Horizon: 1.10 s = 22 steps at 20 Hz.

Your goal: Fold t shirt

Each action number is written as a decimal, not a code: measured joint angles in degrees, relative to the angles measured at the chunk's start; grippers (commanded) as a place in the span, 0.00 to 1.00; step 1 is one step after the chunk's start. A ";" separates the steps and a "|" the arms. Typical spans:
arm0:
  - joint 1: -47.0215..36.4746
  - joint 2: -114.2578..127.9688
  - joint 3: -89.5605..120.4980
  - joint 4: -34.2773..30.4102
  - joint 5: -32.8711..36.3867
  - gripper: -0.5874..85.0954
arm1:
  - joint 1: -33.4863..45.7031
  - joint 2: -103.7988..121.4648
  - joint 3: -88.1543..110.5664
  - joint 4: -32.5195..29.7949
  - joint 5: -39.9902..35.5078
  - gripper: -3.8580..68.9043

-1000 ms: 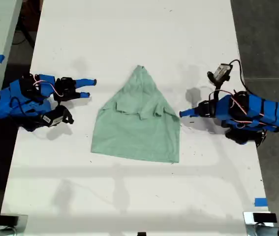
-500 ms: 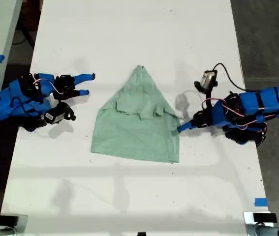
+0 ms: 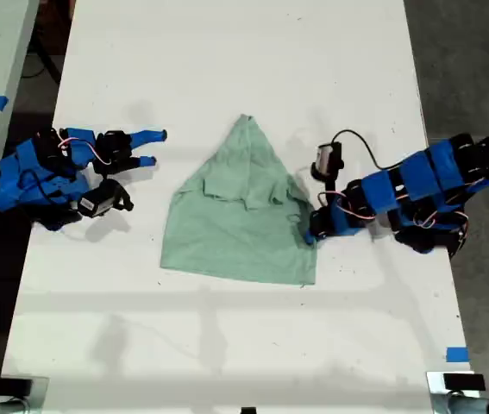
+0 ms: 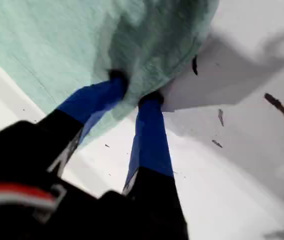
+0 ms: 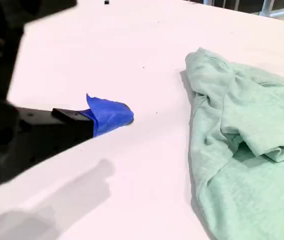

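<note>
A: Though the t shirt (image 3: 242, 211) lies mid-table (image 3: 227, 52) pointing up the exterior view, which arm is nearer?

B: The one at that view's right; its tips sit at the shirt's edge.

A: And the first wrist view?

B: The first gripper (image 4: 134, 95) has both jaws pinched into the cloth (image 4: 81, 40).

A: The second wrist view?

B: The second gripper (image 5: 109, 115) is apart from the shirt (image 5: 242, 150); open or closed, it can't be told there.
</note>
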 measured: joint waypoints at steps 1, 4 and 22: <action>0.00 0.00 0.00 0.00 0.00 0.41 | 0.53 1.32 0.35 -1.67 -2.29 0.05; 0.00 0.00 0.00 0.00 0.00 0.41 | 2.20 7.65 0.70 1.14 -5.10 0.05; 0.00 0.00 0.00 0.00 0.09 0.40 | 2.37 -39.20 -68.12 22.24 -21.27 0.37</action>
